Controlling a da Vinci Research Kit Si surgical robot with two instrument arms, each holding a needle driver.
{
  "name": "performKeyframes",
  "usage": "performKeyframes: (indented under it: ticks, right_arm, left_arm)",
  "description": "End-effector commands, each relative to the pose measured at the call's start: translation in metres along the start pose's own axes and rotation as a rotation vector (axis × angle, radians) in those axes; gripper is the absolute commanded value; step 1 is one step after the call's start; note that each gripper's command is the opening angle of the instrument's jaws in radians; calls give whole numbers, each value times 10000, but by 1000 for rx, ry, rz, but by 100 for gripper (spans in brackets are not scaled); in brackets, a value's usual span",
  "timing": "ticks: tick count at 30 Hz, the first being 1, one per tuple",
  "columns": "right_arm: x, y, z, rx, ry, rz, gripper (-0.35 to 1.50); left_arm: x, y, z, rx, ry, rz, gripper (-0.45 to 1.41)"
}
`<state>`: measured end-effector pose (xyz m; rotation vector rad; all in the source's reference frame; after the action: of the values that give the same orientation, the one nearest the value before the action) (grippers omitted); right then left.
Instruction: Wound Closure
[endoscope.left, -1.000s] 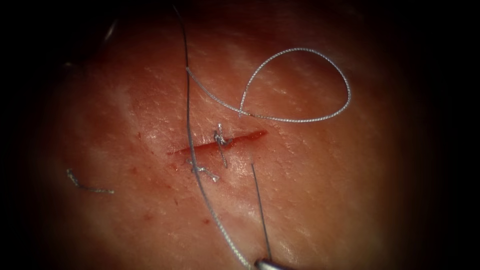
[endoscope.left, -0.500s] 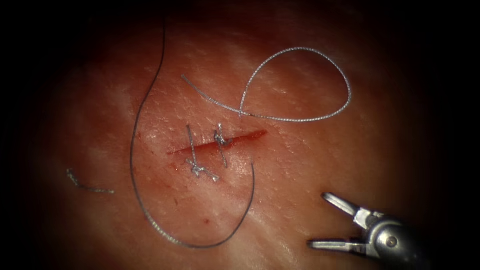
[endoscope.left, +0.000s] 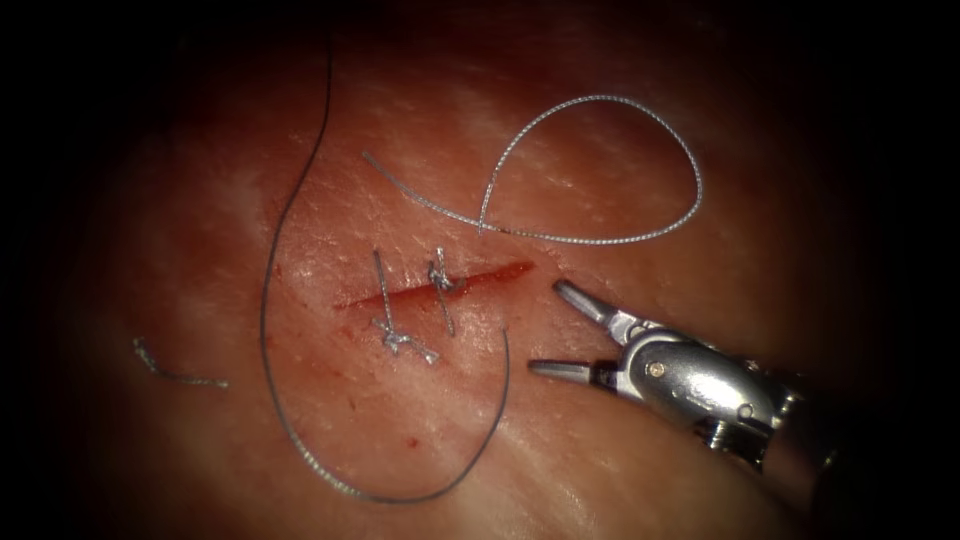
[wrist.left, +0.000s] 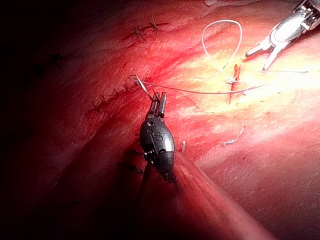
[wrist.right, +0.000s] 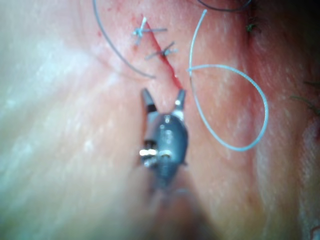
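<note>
Endoscope view: the pink, glistening pork-belly tissue (endoscope.left: 250, 210) carries a short red slanting cut (endoscope.left: 480, 275). Two grey knotted stitches (endoscope.left: 385, 300) cross the cut, one near its left end and one near its middle. The right arm's silver needle driver (endoscope.left: 545, 327) comes in from the near right. Its jaws are spread wide and hold nothing, and the tips lie just right of the cut's right end. A long dark thread (endoscope.left: 268, 330) comes down from the far edge and passes left of the cut. It then sweeps round the near side and ends just below the cut. A loose white braided loop of thread (endoscope.left: 690, 170) lies on the far right side. A short grey cut end of thread (endoscope.left: 175, 377) lies well apart on the left. I cannot make out the needle.

Left wrist view: the left arm's dark needle driver (wrist.left: 159, 100) has its jaws pressed together on a thin curved strand. From there the thread (wrist.left: 200, 92) runs across to the cut (wrist.left: 236, 70). Whether that curved bit is the needle, I cannot tell. The right arm's tool (wrist.left: 257, 60) sits beyond the cut with its jaws apart.

Right wrist view: the right tool (wrist.right: 163, 95) has its jaws spread and empty, either side of the near end of the cut (wrist.right: 172, 75). The stitches (wrist.right: 142, 31) lie farther along the cut. The white loop (wrist.right: 260, 100) lies beside it, and the dark thread (wrist.right: 115, 55) curves past on the other side.
</note>
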<state>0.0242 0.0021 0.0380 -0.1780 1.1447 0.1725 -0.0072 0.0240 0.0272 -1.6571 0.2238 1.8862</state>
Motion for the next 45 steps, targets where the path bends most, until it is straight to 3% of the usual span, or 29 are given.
performKeyframes:
  ticks: [1, 15, 18, 19, 23, 27, 36, 45]
  right_arm:
    - [-2, -2, 13, 6, 4, -4, 145]
    - [30, -26, 41, 42, 31, -30, 135]
    - [25, -24, 36, 54, 37, -32, -25]
    - [23, -21, 34, 66, 39, -32, -35]
    - [19, -18, 22, 81, 42, -28, -35]
    - [31, -33, -2, 99, 54, -5, -35]
    - [112, -100, -43, 167, 92, -17, -35]
    - [163, -126, -61, 243, 120, -23, -35]
  left_arm:
    - [-5, -1, 7, 1, 2, 1, -45]
    - [-6, 5, 10, -3, 8, 5, -45]
    - [-6, 6, 10, -2, 8, 5, -45]
    - [-6, 6, 10, -1, 8, 5, -45]
    - [-6, 7, 11, -2, 9, 5, -45]
    - [-6, 9, 13, -5, 12, 6, -45]
    - [-7, 10, 13, -5, 12, 1, -45]
    - [-8, 10, 12, -5, 13, 2, -45]
